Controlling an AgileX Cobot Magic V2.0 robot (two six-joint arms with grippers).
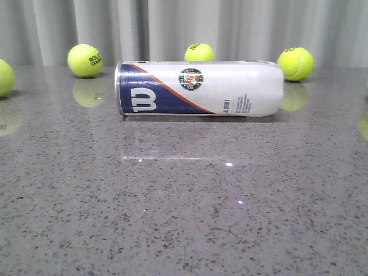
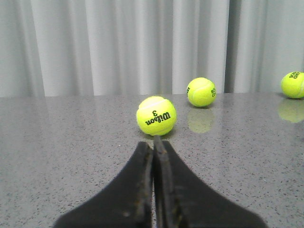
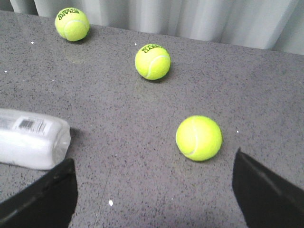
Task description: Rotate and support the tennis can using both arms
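Speckled grey table point(image 1: 184, 230), cylindrical tennis can point(image 1: 198, 88)

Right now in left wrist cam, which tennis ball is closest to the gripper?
The ball printed "Wilson 3", just beyond the shut left gripper. The other two balls sit farther back near the curtain.

A grey speckled stone table point(image 1: 184, 218) is carrying the tennis can point(image 1: 198, 88), lying on its side, and scattered yellow-green tennis balls point(image 1: 85, 60).
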